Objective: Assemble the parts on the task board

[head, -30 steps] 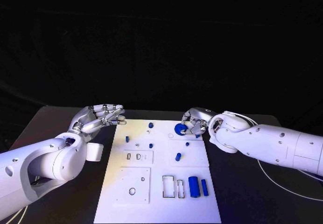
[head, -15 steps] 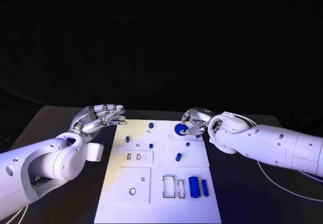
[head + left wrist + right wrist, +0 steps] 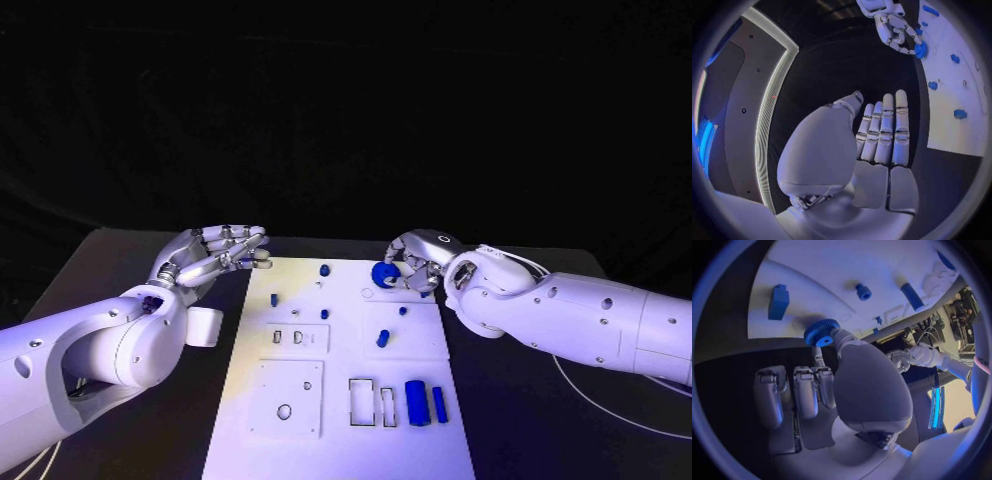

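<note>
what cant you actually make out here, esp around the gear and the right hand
- Head view: the right hand covers part of the blue gear; whether the gear touches the task board is hidden.
- Right wrist view: the thumb covers the gear's near side; any peg beneath is unseen.
- Head view: small blue parts too small to identify.
- Left hand: its palm side is plain to see, and empty.

Robot lab or test studio — black table (image 3: 130,250), black backdrop all around, white task board (image 3: 339,400) laid out for trials.
</note>
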`<state>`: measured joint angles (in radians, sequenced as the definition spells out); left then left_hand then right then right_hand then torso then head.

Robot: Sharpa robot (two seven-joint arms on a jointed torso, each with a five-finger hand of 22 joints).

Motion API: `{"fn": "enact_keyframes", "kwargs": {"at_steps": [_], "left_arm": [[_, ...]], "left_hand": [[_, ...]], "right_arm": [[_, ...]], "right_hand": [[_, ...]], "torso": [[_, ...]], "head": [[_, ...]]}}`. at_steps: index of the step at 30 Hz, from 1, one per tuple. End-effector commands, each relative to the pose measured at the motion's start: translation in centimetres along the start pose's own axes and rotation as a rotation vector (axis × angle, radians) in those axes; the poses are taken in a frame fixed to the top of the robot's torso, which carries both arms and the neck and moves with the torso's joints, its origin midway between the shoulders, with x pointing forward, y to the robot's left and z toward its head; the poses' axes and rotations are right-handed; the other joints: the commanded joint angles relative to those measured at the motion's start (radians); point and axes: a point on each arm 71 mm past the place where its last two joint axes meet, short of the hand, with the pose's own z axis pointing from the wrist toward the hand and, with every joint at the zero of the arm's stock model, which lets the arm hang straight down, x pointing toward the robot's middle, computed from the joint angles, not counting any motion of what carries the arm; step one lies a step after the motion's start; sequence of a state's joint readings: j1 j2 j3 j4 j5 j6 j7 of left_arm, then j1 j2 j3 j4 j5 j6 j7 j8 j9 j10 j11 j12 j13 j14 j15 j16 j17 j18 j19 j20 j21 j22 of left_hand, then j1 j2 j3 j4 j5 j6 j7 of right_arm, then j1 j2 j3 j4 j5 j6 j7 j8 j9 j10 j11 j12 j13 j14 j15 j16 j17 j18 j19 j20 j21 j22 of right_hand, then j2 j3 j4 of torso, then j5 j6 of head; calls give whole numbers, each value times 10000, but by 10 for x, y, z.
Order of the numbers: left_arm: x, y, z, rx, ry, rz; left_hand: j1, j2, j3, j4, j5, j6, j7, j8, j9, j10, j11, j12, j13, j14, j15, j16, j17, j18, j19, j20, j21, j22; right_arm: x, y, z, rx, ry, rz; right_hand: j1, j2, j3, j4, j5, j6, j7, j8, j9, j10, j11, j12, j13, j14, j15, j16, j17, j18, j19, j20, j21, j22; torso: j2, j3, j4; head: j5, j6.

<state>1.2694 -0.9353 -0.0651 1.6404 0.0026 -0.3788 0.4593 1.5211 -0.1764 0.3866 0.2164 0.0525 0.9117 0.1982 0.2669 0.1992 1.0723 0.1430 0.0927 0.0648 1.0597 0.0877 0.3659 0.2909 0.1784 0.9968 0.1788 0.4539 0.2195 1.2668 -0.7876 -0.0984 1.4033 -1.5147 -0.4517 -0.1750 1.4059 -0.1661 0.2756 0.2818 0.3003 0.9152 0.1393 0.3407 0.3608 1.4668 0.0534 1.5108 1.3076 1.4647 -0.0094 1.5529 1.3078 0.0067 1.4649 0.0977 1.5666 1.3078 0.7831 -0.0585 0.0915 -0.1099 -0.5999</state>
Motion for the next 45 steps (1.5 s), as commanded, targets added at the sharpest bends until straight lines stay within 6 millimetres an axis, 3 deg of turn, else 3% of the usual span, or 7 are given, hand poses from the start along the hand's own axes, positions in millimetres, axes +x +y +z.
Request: {"fn": "enact_keyframes", "kwargs": {"at_steps": [1,11,18,24,45], "left_arm": [[1,-1,1,64,97,-64],[1,-1,1,71,83,-57],[2,-1,1,74,106,-66],[3,-1,1,73,133,-78],[7,-1,2,67,218,-113]], "left_hand": [[-23,-24,63,-23,-13,7,45,-43,-17,30,73,-47,-7,17,57,-61,9,1,-55,21,67,15],[-15,-20,75,-36,-14,11,42,-44,-17,36,72,-55,-6,19,57,-68,13,2,-57,21,72,18],[-15,-20,75,-36,-14,11,42,-44,-17,36,72,-55,-6,19,57,-68,13,2,-57,21,72,18],[-15,-20,75,-36,-14,11,42,-44,-17,36,72,-55,-6,19,57,-68,13,2,-57,21,72,18],[-15,-20,75,-36,-14,11,42,-44,-17,36,72,-55,-6,19,57,-68,13,2,-57,21,72,18]], "right_arm": [[-8,10,-1,-283,-862,-274],[-9,45,2,-1027,-1081,-106],[-3,71,11,-1437,-992,-63],[7,89,23,-1697,-846,-126],[37,105,41,-1620,-184,-417]], "right_hand": [[23,-31,75,1,40,218,-117,31,23,552,-54,68,2022,934,-87,38,2018,-67,1059,-51,42,2630],[-49,-101,229,4,47,272,-129,-2,20,564,-68,74,2032,936,-102,39,2024,-67,1059,-68,42,2630],[-124,-149,339,11,8,290,-128,-37,15,557,-69,62,2022,930,-107,32,1996,-67,1059,-77,42,2630],[-159,-170,406,5,-31,288,-125,-63,12,552,-67,55,2015,929,-107,30,1991,-67,1059,-80,42,2630],[-259,-257,524,-10,-134,251,-99,-136,1,528,-46,26,1988,921,-95,19,1951,-67,1059,-76,42,2630]], "torso": [[-2,-7,-1],[16,-12,3],[18,-32,23],[27,-25,37],[21,-9,12]], "head": [[15,17],[75,17],[74,20],[99,5],[175,-81]]}}
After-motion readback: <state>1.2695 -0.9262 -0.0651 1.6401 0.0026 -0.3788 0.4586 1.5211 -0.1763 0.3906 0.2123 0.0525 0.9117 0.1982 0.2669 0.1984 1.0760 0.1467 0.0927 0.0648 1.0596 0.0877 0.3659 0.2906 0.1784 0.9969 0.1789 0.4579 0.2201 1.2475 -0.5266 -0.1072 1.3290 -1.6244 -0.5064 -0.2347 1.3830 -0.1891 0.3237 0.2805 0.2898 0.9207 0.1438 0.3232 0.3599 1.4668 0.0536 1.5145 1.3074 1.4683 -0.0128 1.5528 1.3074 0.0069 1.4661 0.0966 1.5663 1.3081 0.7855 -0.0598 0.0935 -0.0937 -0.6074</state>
